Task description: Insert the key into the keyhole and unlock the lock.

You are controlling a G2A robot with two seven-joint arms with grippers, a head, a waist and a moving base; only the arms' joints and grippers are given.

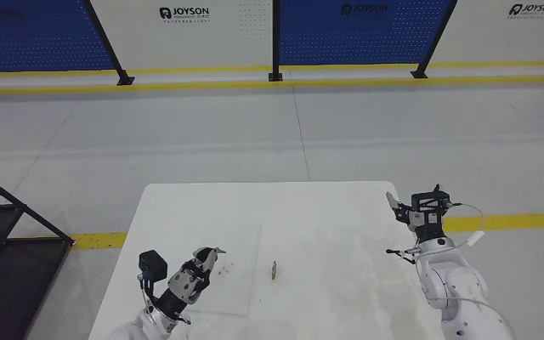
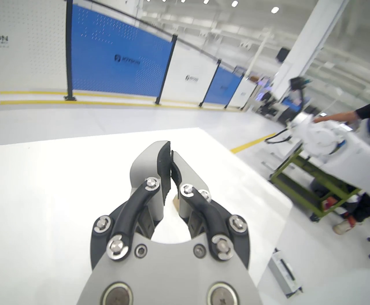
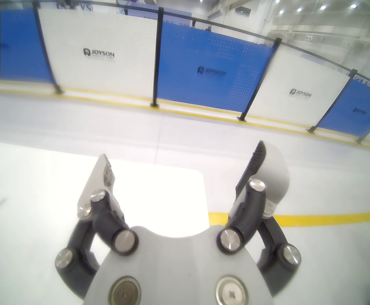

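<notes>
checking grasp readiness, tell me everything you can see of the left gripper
The left gripper is shut: two silver metal-looking fingers meet at the tips, black ribbed pads pressed together, nothing visible between them. Curved black links with shiny bolts tie them to a grey base. It sits over the white table, at its near left part.

Pale grey floor, yellow lines marked. Blue and white fence panels on black posts. Ceiling lights lit.
</notes>
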